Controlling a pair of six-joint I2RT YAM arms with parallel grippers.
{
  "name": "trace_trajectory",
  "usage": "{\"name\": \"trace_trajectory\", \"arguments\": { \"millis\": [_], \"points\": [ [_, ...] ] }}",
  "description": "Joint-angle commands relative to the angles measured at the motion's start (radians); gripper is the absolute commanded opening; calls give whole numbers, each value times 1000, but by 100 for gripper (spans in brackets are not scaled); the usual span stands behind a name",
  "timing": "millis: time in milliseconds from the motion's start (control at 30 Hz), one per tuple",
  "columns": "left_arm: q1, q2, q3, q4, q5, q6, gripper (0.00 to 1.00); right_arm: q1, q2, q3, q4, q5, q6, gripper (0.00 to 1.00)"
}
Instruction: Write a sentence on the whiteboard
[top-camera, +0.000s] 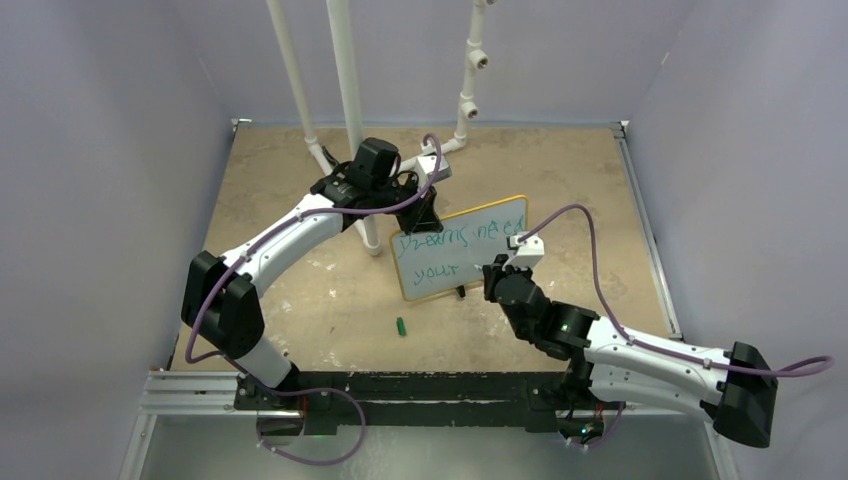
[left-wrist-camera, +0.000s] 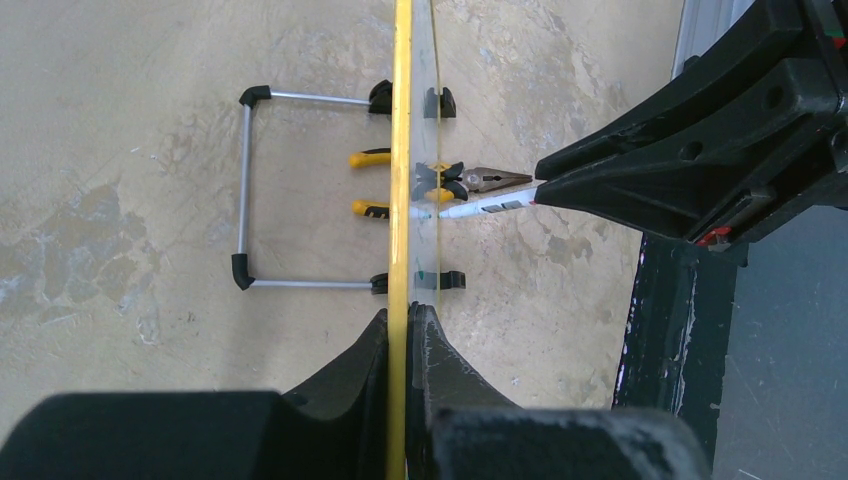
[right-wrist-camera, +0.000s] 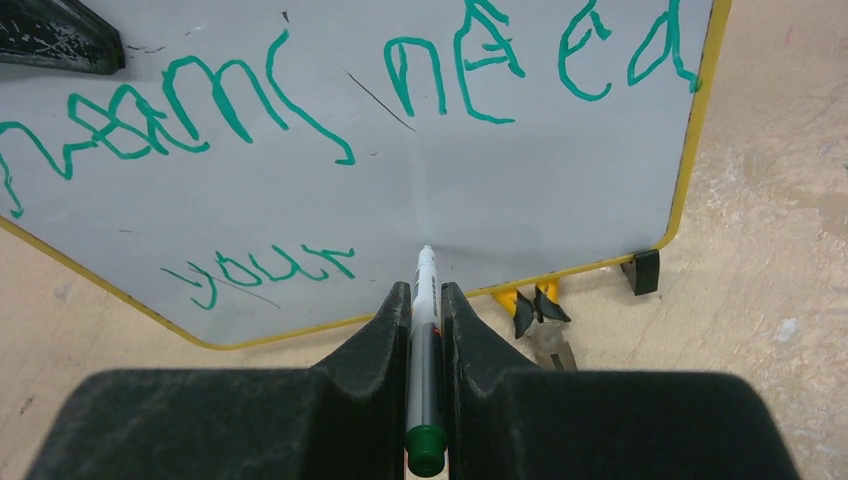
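Right wrist view: right gripper (right-wrist-camera: 427, 300) clenches the green marker (right-wrist-camera: 424, 268), tip at the upright whiteboard (right-wrist-camera: 560, 190) on the table (top-camera: 300, 300), just right of "your" in the sentence (right-wrist-camera: 275, 265), while left gripper (left-wrist-camera: 408, 318) pinches its rim, so press lightly and leave 1 word-gap.

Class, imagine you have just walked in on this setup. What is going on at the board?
The left pincer is clamped on the upper edge of the small white board with the thin yellow rim, which stands upright on the table. The right pincer grips a white-bodied marker with a green end, its tip at the board just right of "your". The green handwritten lettering reads roughly "Dreams need your", so the sentence looks unfinished.
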Motion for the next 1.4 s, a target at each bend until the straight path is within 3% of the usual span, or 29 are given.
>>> {"name": "trace_trajectory", "arguments": {
  "millis": [0, 700, 1367],
  "points": [
    [36, -18, -13, -12, -45, 24, 0, 6, -2, 32, 28, 45, 24, 0],
    [36, -17, -13, -13, -40, 22, 0, 6, -8, 40, -26, 130, 95, 0],
    [37, -16, -13, -9, -38, 21, 0, 6, -27, 8, 105, 55, 18, 0]
  ]
}}
